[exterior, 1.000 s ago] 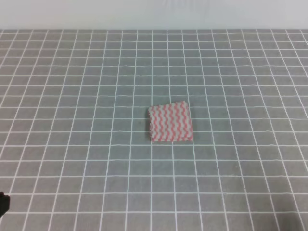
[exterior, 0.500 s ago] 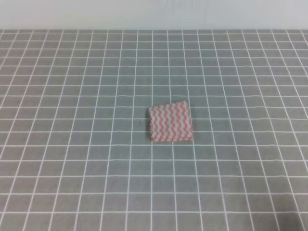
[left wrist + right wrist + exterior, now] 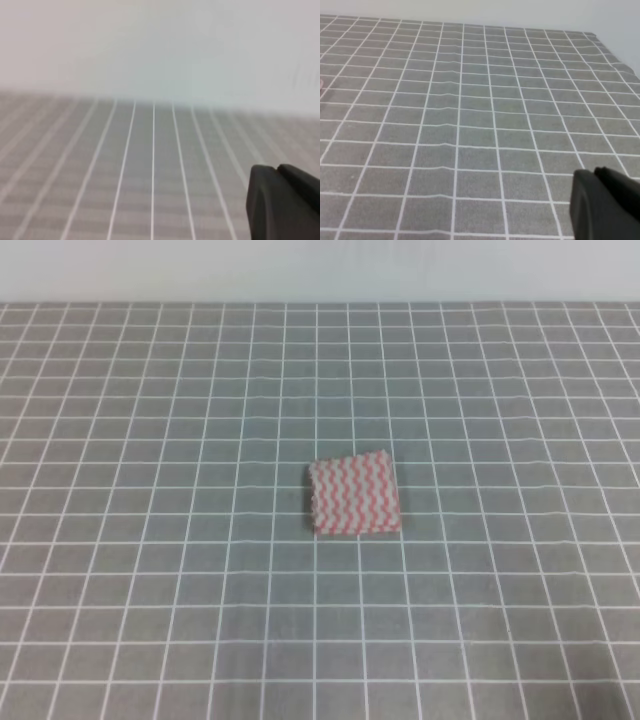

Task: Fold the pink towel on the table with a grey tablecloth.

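One pink towel [image 3: 354, 495] is lying folded into a compact square near the middle of your bench with a grey tablecloth [image 3: 150, 440], nothing touching it. Each wrist view is showing only a dark edge of its gripper, left [image 3: 282, 205] and right [image 3: 605, 205]; whether the jaws are parted I cannot tell.

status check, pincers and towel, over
Neither pincer on the towel; jaw states unreadable. Towel lies folded small, flat mid-table. Nothing in the way.

Open grey tablecloth [image 3: 150, 440] all round pink towel [image 3: 354, 495] (sole obstacle).
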